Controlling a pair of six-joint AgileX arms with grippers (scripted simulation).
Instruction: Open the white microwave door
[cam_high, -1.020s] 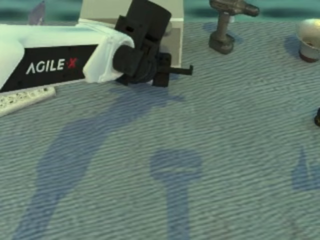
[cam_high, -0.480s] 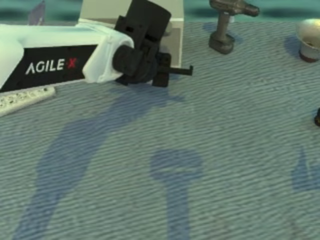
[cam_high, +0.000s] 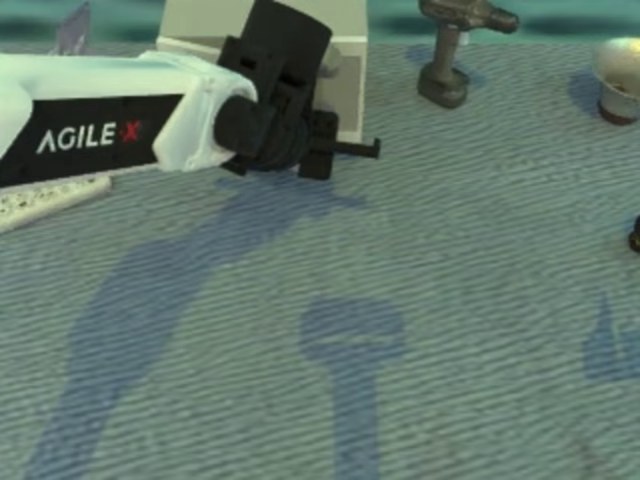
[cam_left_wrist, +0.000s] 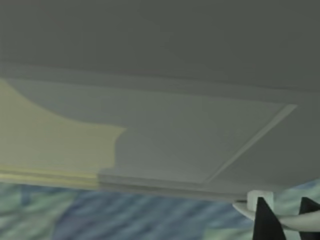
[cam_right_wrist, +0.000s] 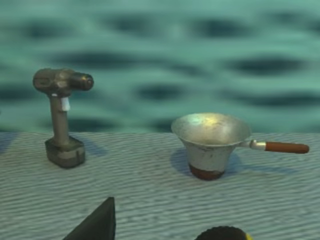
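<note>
Top view: left gripper (cam_high: 345, 150) sits at the front of the white microwave (cam_high: 345, 20), far-left part of the table (cam_high: 450, 300), arm reaching in from the left edge. One black finger sticks out sideways just past the oven's front right corner. Most of the oven is hidden under the wrist, so the door itself doesn't resolve from above

Left wrist view is more useful: the white microwave door (cam_left_wrist: 200, 145) fills the frame, flat panel with an inset window outline, yellowish patch off to one side. Two dark fingertips (cam_left_wrist: 265, 220) straddle a small white tab at the door's edge, which looks like the handle. Jaws narrow and apparently pinching that tab, though actual contact isn't certain

Step, as I read it: grip on the handle, pull just starting or about to. Can't tell how far the door is swung

Next move calls for an arc about the hinge, not a straight pull, or the tab slips out of the fingers

Right gripper (cam_right_wrist: 100, 225): only a dark finger tip shows, can't tell its jaw state. Parked on the right, facing a drill (cam_right_wrist: 62, 117) and a metal saucepan (cam_right_wrist: 212, 142)
</note>
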